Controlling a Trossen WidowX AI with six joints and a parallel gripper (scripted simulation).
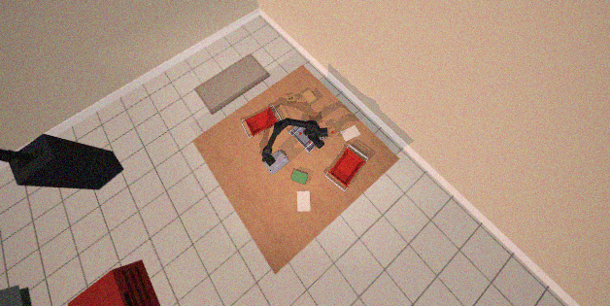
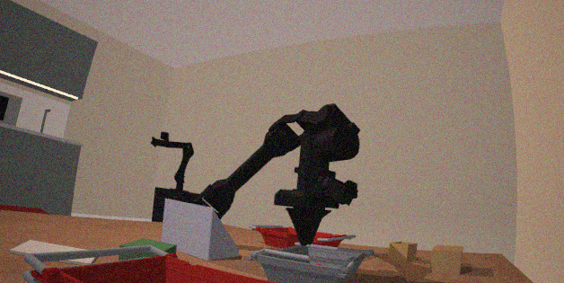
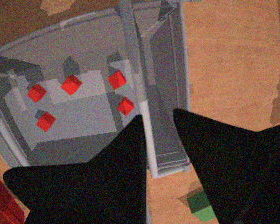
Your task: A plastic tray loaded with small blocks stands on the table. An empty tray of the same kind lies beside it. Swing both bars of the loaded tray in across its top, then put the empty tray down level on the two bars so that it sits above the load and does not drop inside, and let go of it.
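Observation:
The grey loaded tray (image 1: 302, 140) (image 2: 310, 272) (image 3: 167, 100) stands on the table, with several small red blocks (image 3: 71, 85) on its floor. One wire bar (image 3: 147, 125) lies in across its top, inward of the end wall. The other bar (image 3: 11, 140) is close to the far end and partly hidden by a finger; its exact position is unclear. My gripper (image 2: 306, 243) (image 3: 157, 117) points down, partly open and empty, low over the tray beside the near bar. Two empty red trays lie apart from it: one (image 1: 347, 167) (image 2: 135, 275) to the right, one (image 1: 261, 121) (image 2: 274, 236) to the upper left.
A pale wedge (image 1: 278, 162) (image 2: 186, 230) stands beside the arm's base. A green block (image 1: 299, 176) (image 2: 148, 243) (image 3: 203, 209) is nearby. Two tan blocks (image 2: 402, 249) (image 2: 446, 260) stand beyond the grey tray. White flat pieces (image 1: 303, 201) (image 1: 350, 133) lie on the table.

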